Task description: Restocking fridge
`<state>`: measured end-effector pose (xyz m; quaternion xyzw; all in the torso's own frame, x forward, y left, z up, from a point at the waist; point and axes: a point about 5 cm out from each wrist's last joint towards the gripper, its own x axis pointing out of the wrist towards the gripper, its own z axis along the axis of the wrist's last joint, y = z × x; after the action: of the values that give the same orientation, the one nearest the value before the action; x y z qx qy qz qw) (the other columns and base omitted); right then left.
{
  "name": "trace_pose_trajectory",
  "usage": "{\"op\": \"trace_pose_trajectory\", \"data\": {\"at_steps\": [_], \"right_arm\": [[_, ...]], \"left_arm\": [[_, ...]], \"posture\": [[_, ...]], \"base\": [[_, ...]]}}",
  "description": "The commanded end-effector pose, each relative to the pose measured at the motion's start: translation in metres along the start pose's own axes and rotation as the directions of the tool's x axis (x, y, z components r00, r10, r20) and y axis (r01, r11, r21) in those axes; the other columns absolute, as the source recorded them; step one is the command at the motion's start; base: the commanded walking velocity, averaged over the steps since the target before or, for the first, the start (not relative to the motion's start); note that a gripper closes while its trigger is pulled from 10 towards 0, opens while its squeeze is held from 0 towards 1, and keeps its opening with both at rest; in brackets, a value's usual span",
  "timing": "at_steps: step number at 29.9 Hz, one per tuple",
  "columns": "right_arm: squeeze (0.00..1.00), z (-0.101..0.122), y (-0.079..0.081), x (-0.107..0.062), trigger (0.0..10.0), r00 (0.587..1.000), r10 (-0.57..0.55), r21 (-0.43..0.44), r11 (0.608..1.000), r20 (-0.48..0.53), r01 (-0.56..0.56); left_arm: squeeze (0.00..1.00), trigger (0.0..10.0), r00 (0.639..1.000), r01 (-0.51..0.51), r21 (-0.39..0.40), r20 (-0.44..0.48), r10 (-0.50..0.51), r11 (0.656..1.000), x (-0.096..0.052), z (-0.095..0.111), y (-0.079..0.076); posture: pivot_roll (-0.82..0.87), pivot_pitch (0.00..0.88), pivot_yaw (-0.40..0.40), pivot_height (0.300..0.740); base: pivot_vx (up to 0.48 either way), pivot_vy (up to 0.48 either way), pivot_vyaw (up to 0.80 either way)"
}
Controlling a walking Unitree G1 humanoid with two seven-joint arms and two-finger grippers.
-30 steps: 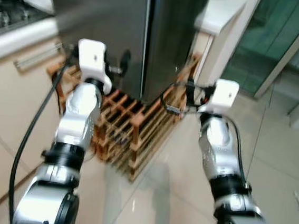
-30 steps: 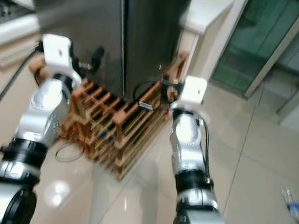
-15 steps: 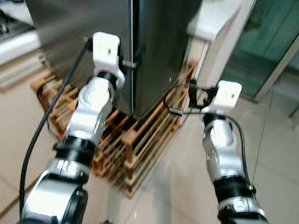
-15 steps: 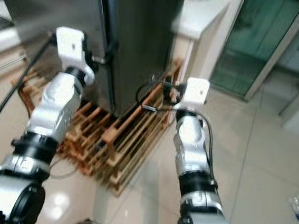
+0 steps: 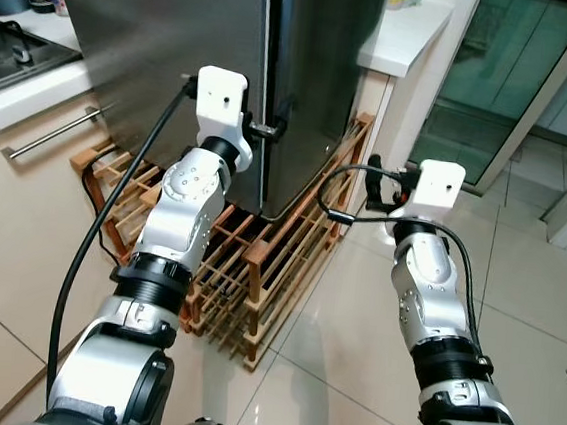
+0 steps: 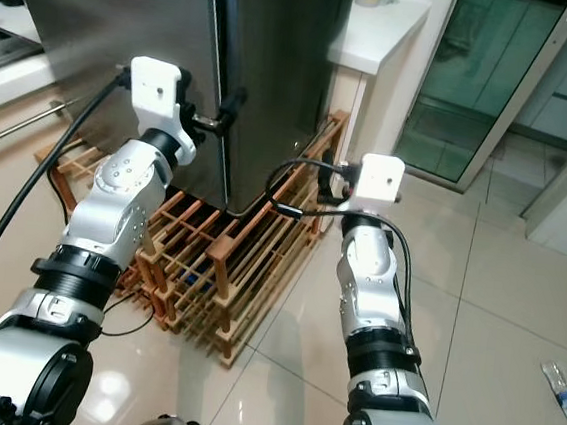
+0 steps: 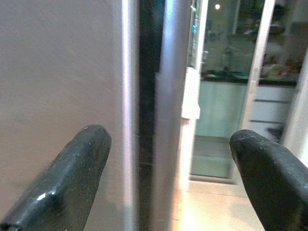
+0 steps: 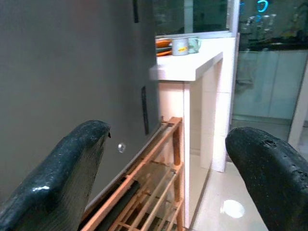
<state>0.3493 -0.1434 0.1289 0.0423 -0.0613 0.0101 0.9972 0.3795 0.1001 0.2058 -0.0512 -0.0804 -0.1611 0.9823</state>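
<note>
The stainless steel fridge (image 5: 179,42) stands shut straight ahead on a wooden slatted rack (image 5: 259,260). My left gripper (image 5: 271,129) is raised at the fridge's front corner. In the left wrist view it is open, its fingers (image 7: 72,178) on either side of the vertical door edge (image 7: 168,96), with nothing held. My right gripper (image 5: 375,179) hovers beside the fridge's dark side wall (image 8: 72,72), also open and empty, pointing towards the rack and the counter.
A white counter (image 5: 406,38) with a mug (image 8: 182,45) adjoins the fridge's right side. A hob (image 5: 3,45) and a cabinet with a bar handle (image 5: 55,132) sit on the left. Glass doors (image 5: 497,82) stand at the right, and a plastic bottle (image 6: 560,385) lies on the tiled floor.
The view has shifted and sharpened as I moved. My left gripper has shifted slightly near the fridge's corner edge. The right arm holds about the same pose.
</note>
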Motion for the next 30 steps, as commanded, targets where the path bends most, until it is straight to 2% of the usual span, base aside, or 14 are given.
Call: {"op": "trace_pose_trajectory", "data": {"at_steps": [1, 10, 18, 19, 21, 23, 25, 26, 27, 29, 30], "right_arm": [[0.00, 0.002, -0.003, -0.002, 10.0, 1.000, -0.012, 0.001, 1.000, 0.005, 0.012], [0.00, -0.001, -0.004, -0.007, 10.0, 1.000, -0.016, -0.005, 1.000, -0.006, 0.016], [0.00, -0.007, 0.000, -0.013, 10.0, 0.999, 0.005, -0.005, 1.000, -0.035, -0.005], [0.00, -0.008, 0.002, -0.013, 10.0, 0.999, 0.015, -0.003, 1.000, -0.040, -0.016], [0.00, -0.009, 0.003, -0.013, 10.0, 0.999, 0.019, -0.002, 1.000, -0.042, -0.019], [0.00, -0.010, 0.008, -0.014, 10.0, 0.998, 0.041, 0.003, 0.999, -0.049, -0.040], [0.00, -0.012, 0.011, -0.017, 10.0, 0.996, 0.062, 0.012, 0.998, -0.060, -0.062], [0.00, -0.012, 0.011, -0.017, 10.0, 0.996, 0.062, 0.012, 0.998, -0.060, -0.062], [0.00, -0.015, 0.013, -0.020, 10.0, 0.993, 0.086, 0.021, 0.996, -0.077, -0.084], [0.00, -0.031, 0.019, -0.030, 10.0, 0.971, 0.148, 0.011, 0.989, -0.188, -0.149], [0.00, -0.037, 0.021, -0.034, 10.0, 0.961, 0.164, 0.017, 0.986, -0.221, -0.164]], "left_arm": [[0.00, 10.0, 1.000, 0.006, -0.065, -0.010, -0.007, 0.998, 0.005, 0.005, -0.001], [0.00, 10.0, 1.000, -0.021, -0.075, 0.008, 0.022, 0.997, 0.012, 0.013, 0.002], [0.00, 10.0, 1.000, 0.005, -0.016, -0.010, -0.005, 1.000, 0.024, 0.013, -0.012], [0.00, 10.0, 0.999, 0.028, -0.004, -0.028, -0.028, 1.000, 0.029, 0.011, -0.021], [0.00, 10.0, 0.999, 0.039, 0.000, -0.035, -0.039, 0.999, 0.031, 0.010, -0.025], [0.00, 10.0, 0.990, 0.134, -0.004, -0.045, -0.134, 0.991, 0.037, 0.009, -0.048], [0.00, 10.0, 0.967, 0.248, -0.011, -0.048, -0.249, 0.969, 0.040, 0.010, -0.073], [0.00, 10.0, 0.967, 0.248, -0.011, -0.048, -0.249, 0.969, 0.040, 0.010, -0.073], [0.00, 10.0, 0.948, 0.314, -0.029, -0.052, -0.315, 0.949, 0.041, 0.010, -0.086], [0.00, 10.0, 0.890, 0.454, -0.068, -0.020, -0.456, 0.889, 0.041, 0.019, -0.113], [0.00, 10.0, 0.867, 0.496, -0.077, -0.007, -0.498, 0.865, 0.041, 0.022, -0.122]], "posture": [[-0.08, 0.000, 0.060, 0.740], [-0.09, 0.000, 0.063, 0.740], [-0.09, 0.000, 0.070, 0.740], [-0.09, 0.000, 0.075, 0.740], [-0.09, 0.000, 0.075, 0.740], [-0.09, 0.000, 0.081, 0.740], [-0.10, 0.000, 0.084, 0.740], [-0.10, 0.000, 0.084, 0.740], [-0.11, 0.000, 0.089, 0.740], [-0.13, 0.000, 0.103, 0.740], [-0.13, 0.000, 0.103, 0.740]], "base": [[0.000, 0.000, 0.00], [0.000, 0.000, 0.00], [0.000, 0.000, 0.00], [0.000, 0.000, 0.00], [0.000, 0.000, 0.00], [0.000, 0.000, 0.00], [0.000, 0.000, 0.00], [0.000, 0.000, 0.00], [0.000, 0.000, 0.00], [0.000, 0.000, 0.00], [0.000, 0.000, 0.00]]}}
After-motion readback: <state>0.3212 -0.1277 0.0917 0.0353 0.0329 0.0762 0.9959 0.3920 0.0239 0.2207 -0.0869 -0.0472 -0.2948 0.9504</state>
